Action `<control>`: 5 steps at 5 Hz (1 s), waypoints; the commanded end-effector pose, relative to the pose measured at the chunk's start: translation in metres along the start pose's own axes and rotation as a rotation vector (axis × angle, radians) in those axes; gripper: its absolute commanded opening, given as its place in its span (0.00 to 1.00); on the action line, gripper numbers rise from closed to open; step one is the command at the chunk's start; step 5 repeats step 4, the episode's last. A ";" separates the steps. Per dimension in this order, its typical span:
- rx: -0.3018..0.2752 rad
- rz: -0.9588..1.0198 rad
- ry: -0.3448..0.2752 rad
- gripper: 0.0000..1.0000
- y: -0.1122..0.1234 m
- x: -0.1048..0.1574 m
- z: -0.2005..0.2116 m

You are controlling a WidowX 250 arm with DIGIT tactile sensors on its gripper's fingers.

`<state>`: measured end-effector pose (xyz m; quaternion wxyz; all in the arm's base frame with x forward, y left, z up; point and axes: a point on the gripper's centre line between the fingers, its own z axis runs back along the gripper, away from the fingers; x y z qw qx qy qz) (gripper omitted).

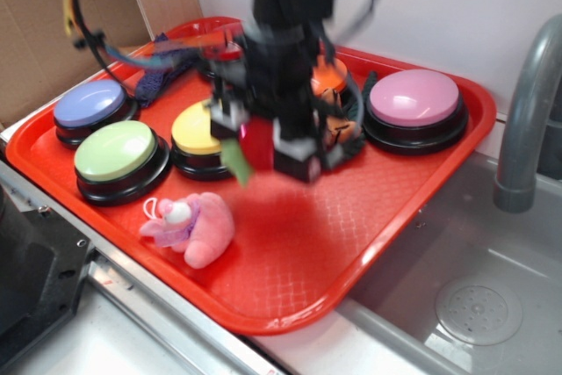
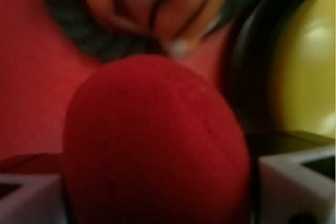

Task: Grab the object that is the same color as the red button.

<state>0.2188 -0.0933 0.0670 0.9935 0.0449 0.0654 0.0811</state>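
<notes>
The black robot gripper (image 1: 263,148) is pinching the fuzzy, rounded red plush strawberry (image 1: 255,145) between its white-tipped fingers (image 2: 294,182), the green felt leaf (image 1: 235,162) hanging down below, and is holding it over the red plastic tray (image 1: 351,243) just beside the yellow domed push button (image 1: 195,128). In the wrist view the strawberry is filling the space between both fingers. The glossy red domed button (image 1: 226,48) is sitting at the tray's far edge, largely hidden behind the arm, while the pink plush animal (image 1: 191,222) is lying near the tray's front edge.
</notes>
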 end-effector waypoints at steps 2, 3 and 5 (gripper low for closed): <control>-0.008 0.025 -0.182 0.00 0.108 0.016 0.084; -0.016 0.036 -0.220 0.00 0.125 0.020 0.088; 0.140 -0.079 -0.043 0.76 0.122 0.029 0.090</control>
